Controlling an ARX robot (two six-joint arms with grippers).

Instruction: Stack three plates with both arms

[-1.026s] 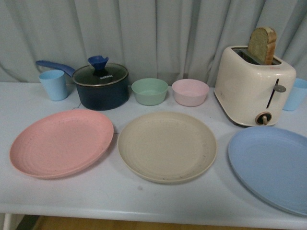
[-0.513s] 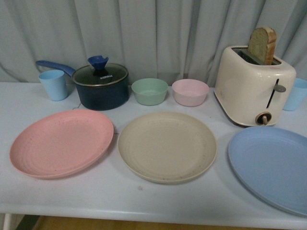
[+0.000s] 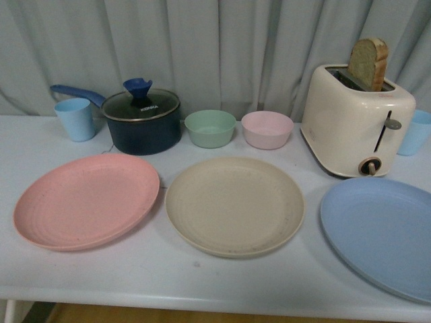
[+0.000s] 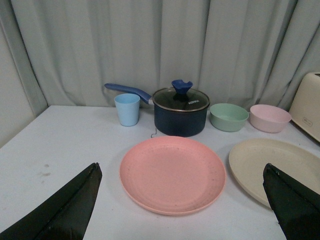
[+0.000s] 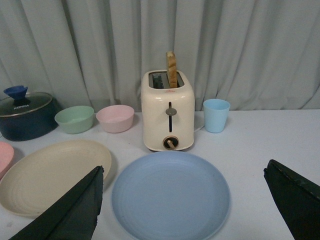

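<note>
Three plates lie side by side on the white table: the pink plate point(image 3: 86, 200) at the left, the beige plate point(image 3: 234, 205) in the middle, the light blue plate point(image 3: 380, 234) at the right, cut by the frame edge. No arm shows in the front view. In the left wrist view my left gripper point(image 4: 182, 177) is open and empty, held above and short of the pink plate point(image 4: 172, 173), with the beige plate point(image 4: 275, 167) beside it. In the right wrist view my right gripper point(image 5: 184, 180) is open and empty over the blue plate point(image 5: 171, 195).
Behind the plates stand a light blue cup point(image 3: 75, 118), a dark blue lidded pot point(image 3: 141, 121), a green bowl point(image 3: 210, 128), a pink bowl point(image 3: 267, 129), a cream toaster point(image 3: 355, 121) holding a bread slice, and another blue cup point(image 3: 417, 132). A curtain hangs behind the table.
</note>
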